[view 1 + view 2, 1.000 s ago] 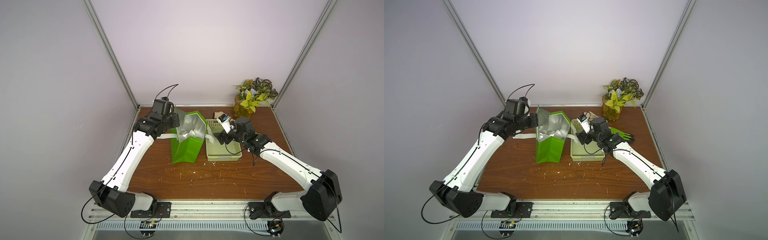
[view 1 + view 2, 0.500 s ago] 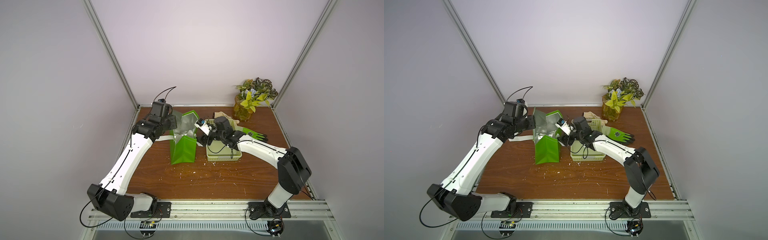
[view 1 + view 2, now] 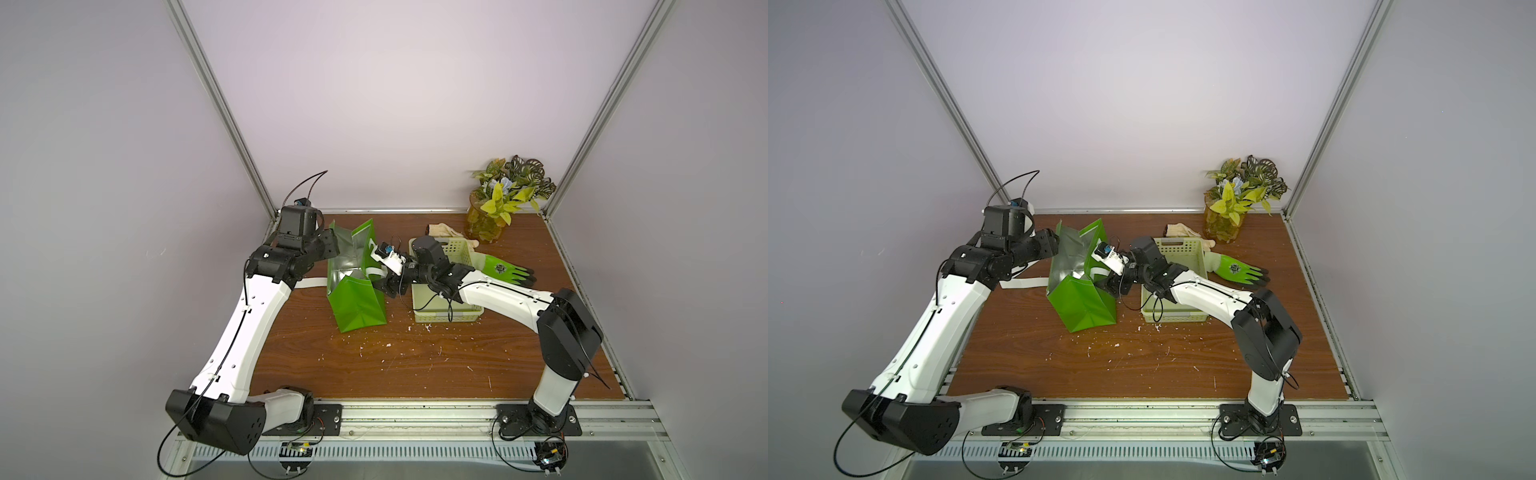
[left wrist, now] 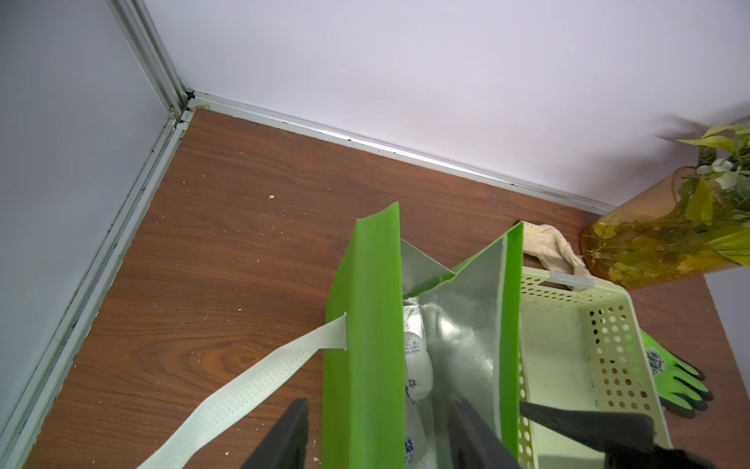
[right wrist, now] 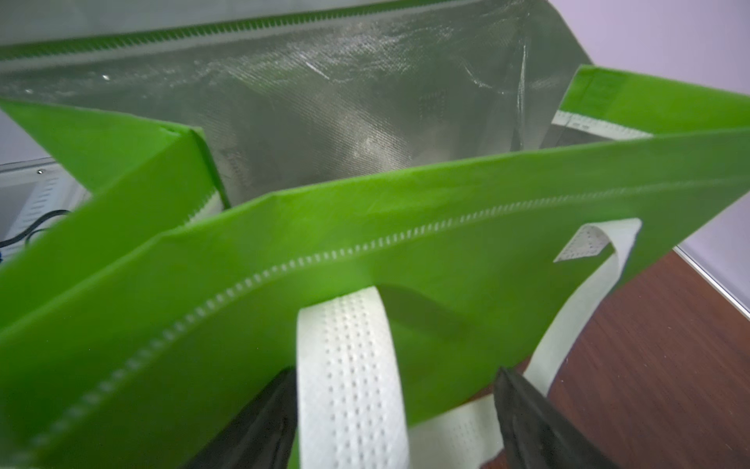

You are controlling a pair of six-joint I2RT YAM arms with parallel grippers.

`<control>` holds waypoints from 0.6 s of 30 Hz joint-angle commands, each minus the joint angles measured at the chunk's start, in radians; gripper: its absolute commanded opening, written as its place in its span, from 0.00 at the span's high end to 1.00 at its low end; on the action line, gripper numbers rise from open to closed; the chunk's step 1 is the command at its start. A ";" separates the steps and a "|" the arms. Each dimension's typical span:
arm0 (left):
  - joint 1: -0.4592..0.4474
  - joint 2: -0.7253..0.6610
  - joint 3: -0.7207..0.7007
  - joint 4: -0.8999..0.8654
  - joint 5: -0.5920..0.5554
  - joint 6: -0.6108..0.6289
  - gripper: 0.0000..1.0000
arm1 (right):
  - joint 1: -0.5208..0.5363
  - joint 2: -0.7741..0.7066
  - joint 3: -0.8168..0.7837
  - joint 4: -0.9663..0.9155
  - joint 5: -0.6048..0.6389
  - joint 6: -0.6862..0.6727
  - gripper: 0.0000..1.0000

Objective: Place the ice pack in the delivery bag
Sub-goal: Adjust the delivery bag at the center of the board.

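Note:
The delivery bag, bright green with silver lining, stands open at the table's middle left. In the left wrist view the ice pack, a white printed pouch, lies inside it against the lining. My left gripper is open, astride the bag's left wall: one finger outside, one inside. My right gripper is open at the bag's right wall, with a white strap handle between its fingers, not pinched. In both top views the two grippers flank the bag.
A pale green perforated basket stands right of the bag, under my right arm. A green glove lies to the right of the basket; a beige glove and a potted plant lie behind it. The loose left handle trails on the table.
My left gripper has let go of the bag's rim and opened. My right arm has swung left from over the basket to the bag's right wall. The bag's mouth has narrowed.

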 commanded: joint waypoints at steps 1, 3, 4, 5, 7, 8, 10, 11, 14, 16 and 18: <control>0.011 -0.044 0.028 0.002 0.046 0.015 0.38 | -0.001 -0.054 0.027 -0.022 0.037 -0.042 0.17; 0.011 -0.067 0.026 -0.015 0.107 0.031 0.36 | -0.002 -0.070 0.014 -0.029 0.090 -0.055 0.17; 0.011 -0.079 0.028 -0.034 0.136 0.040 0.35 | -0.002 -0.080 0.003 -0.029 0.107 -0.060 0.16; 0.011 -0.093 0.026 -0.056 0.152 0.042 0.35 | -0.004 -0.090 -0.009 -0.023 0.121 -0.059 0.15; 0.011 -0.114 0.017 -0.111 0.157 0.044 0.35 | -0.005 -0.106 -0.025 -0.017 0.137 -0.062 0.14; 0.009 -0.126 0.011 -0.141 0.150 0.042 0.35 | -0.006 -0.111 -0.028 -0.018 0.146 -0.062 0.14; -0.002 -0.135 0.001 -0.204 0.134 0.039 0.35 | -0.007 -0.118 -0.027 -0.032 0.159 -0.066 0.13; -0.018 -0.132 0.000 -0.240 0.115 0.032 0.35 | -0.007 -0.119 -0.025 -0.038 0.166 -0.067 0.13; -0.098 -0.113 0.005 -0.325 0.060 0.006 0.35 | -0.007 -0.120 -0.026 -0.055 0.173 -0.073 0.13; -0.105 -0.102 -0.003 -0.332 0.082 -0.001 0.35 | -0.007 -0.117 -0.024 -0.059 0.171 -0.074 0.13; -0.105 -0.085 0.003 -0.332 0.075 0.001 0.35 | -0.007 -0.117 -0.026 -0.059 0.176 -0.074 0.13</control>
